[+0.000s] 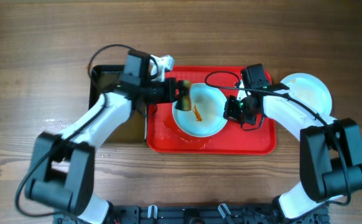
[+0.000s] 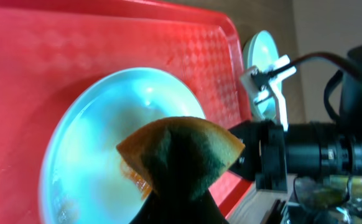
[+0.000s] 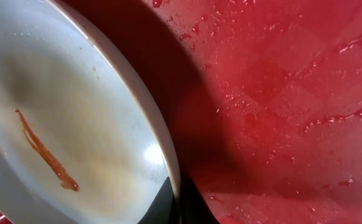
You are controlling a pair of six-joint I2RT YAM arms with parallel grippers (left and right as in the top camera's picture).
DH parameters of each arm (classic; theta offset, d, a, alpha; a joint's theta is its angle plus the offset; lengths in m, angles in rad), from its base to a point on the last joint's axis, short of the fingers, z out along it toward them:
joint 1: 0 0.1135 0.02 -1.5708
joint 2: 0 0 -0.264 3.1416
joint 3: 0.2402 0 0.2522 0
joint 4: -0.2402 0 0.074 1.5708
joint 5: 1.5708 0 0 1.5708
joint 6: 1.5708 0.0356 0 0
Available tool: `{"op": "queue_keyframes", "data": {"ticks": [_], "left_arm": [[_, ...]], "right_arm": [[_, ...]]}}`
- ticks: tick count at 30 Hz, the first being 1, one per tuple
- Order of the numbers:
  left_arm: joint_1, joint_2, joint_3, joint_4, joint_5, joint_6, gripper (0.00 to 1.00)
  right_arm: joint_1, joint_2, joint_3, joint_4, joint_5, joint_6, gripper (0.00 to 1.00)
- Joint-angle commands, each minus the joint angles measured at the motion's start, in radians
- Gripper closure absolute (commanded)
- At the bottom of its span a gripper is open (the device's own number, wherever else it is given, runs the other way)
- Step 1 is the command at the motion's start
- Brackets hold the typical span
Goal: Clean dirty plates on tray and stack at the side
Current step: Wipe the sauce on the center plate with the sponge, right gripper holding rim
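Left arm reaches from front edge, left of centre, toward table centre. Left gripper (image 1: 182,93) clamped on sponge (image 2: 181,152), over left rim of plate (image 1: 199,121). Right arm bent inward from front edge, right of centre. Right gripper (image 1: 228,112) pinches plate's right rim. Plate on tray (image 1: 255,140), mid-table, orange streak at centre. Second plate (image 1: 305,90) off tray, toward right edge.

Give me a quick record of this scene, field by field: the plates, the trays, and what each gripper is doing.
plate on tray: middle of the red tray; orange sauce streak inside
side plate: on the table, right of the red tray
left gripper: shut on a sponge at the left edge of the plate on tray
right gripper: pinching that plate's right rim
red tray surface: wet, with droplets
black tray: left of the red tray
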Motion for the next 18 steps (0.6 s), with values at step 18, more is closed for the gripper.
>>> {"op": "queue_keyframes", "data": {"ticks": [18], "left_arm": [[-0.105,0.247,0.005,0.082,-0.26,-0.154,0.96]], "right_arm": [[0.006,0.023,-0.008,0.006,0.006,-0.023,0.96]]}}
